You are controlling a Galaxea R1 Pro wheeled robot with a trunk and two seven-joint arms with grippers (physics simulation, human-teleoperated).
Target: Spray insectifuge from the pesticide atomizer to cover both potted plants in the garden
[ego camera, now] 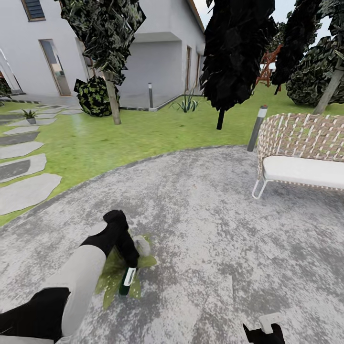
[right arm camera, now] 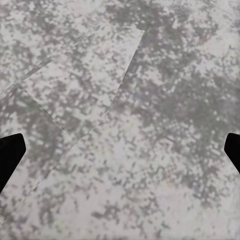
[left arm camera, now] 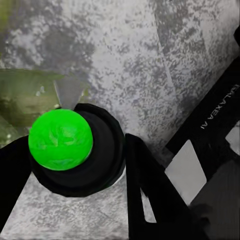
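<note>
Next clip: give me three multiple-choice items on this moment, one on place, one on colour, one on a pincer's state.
1. Where is the pesticide atomizer?
A. on the bench
B. over a potted plant on the paved circle
C. on the stepping stones

2. What colour is the round mark on the atomizer?
A. red
B. blue
C. bright green

3. What is the left pincer doing?
A. shut on the atomizer
B. open and empty
C. resting on the lawn

Key: 1 B, head view shows it above the leaves; 2 C, left wrist view shows the green ball; 3 A, fingers flank the bottle.

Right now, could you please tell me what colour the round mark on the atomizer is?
Bright green, clearest in the left wrist view: round mark on the atomizer.
</note>
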